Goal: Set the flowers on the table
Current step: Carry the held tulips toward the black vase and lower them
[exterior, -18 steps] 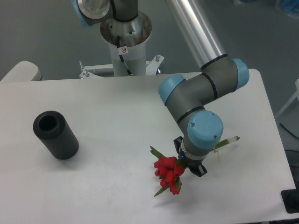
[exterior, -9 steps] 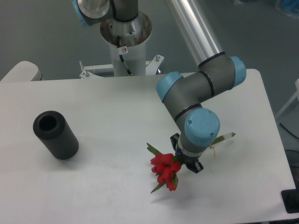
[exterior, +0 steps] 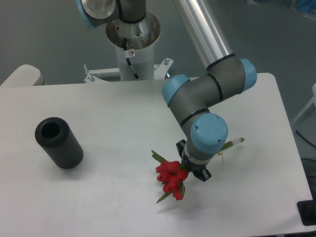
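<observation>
Since a second ago the arm's wrist and the flowers (exterior: pixel 170 178) have slid a bit toward the black cylinder (exterior: pixel 58 142), so the whole bunch sits further left now; the cylinder itself hasn't budged.

Using that cylinder as the landmark: the red blooms are the nearest thing to the camera, well off to the cylinder's right and slightly closer to the front edge of the table (exterior: pixel 113 197). A couple of green leaves poke out of the red cluster, one up-left and one down-left. There's a faint shadow on the tabletop just under the blooms, so they look like they're held just above the surface rather than lying on it, though it's hard to be sure from this angle.

Just right of the blooms is the gripper (exterior: pixel 190 170), mostly hidden under the blue-capped wrist joint. Only the dark finger bodies stick out on either side, and they appear clamped narrow on the bunch right behind the blooms. The pale end of the stems pokes out on the far side of the wrist, pointing away from the cylinder and up-right.

Further back, still right of the cylinder, the grey elbow links with blue caps bend over the table, and the silver tube runs up out of frame. Behind the table's far edge stands the white arm pedestal (exterior: pixel 133 47).
</observation>
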Available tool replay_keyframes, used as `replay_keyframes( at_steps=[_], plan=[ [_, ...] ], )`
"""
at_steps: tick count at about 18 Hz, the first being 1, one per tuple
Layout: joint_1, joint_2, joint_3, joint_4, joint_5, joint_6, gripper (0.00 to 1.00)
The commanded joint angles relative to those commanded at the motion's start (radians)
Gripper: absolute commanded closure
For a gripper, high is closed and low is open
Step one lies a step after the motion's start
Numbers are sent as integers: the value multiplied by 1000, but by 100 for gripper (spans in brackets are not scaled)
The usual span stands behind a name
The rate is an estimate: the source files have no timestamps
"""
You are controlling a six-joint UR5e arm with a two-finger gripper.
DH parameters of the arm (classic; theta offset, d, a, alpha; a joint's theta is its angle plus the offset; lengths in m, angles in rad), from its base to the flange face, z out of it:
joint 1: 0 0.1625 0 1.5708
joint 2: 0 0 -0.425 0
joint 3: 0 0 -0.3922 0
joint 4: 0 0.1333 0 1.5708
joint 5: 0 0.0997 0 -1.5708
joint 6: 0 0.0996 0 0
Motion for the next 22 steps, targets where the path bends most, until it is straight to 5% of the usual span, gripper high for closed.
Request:
replay_keyframes(
  at_steps=[9,14,22],
  plan=[
    [-65,116,-196,23,-2,-272,91],
    [-88,179,-340,135,-5,-313,87],
    [-166,178,-368,147,2,-376,68]
  ],
)
